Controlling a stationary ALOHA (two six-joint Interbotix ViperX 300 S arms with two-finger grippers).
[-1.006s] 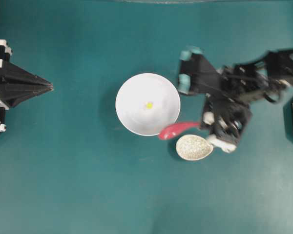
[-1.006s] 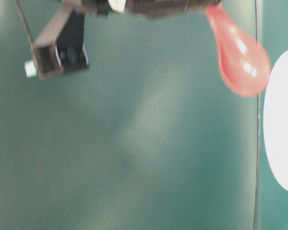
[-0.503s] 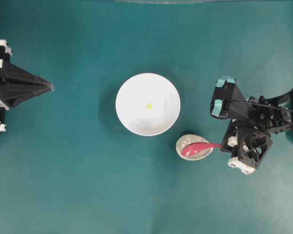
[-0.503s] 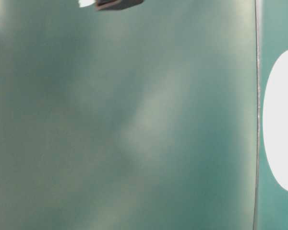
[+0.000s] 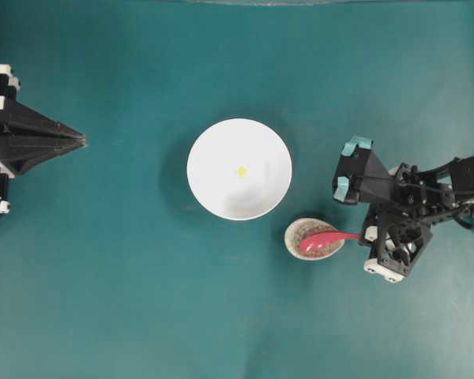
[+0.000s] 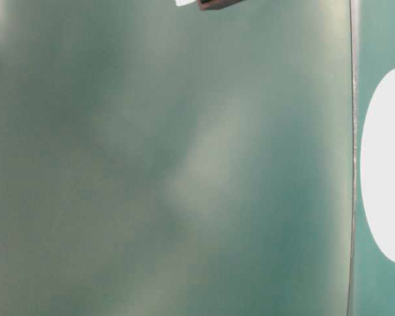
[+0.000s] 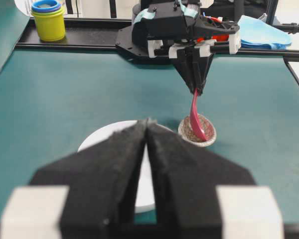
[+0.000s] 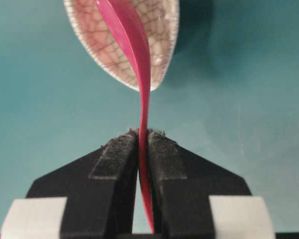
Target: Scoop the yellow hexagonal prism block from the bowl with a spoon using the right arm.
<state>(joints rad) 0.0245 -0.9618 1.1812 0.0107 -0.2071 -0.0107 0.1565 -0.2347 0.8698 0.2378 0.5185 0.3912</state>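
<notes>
Teal table [image 5: 142, 300] carries the bowl [image 5: 221, 197] and, seemingly flat, a speckled dish [image 5: 294, 234]

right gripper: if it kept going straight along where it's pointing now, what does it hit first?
Probably the small speckled dish: the right gripper, jaws shut on the spoon, points at it, with the scoop already over the dish. How far above it sits is unclear.

Both arms are matte black: the right arm [image 5: 426, 201] has an open lattice frame, white fittings and teal caps, while the left gripper [image 7: 147, 149] has rough black fingers with white blocks at their bases.
</notes>
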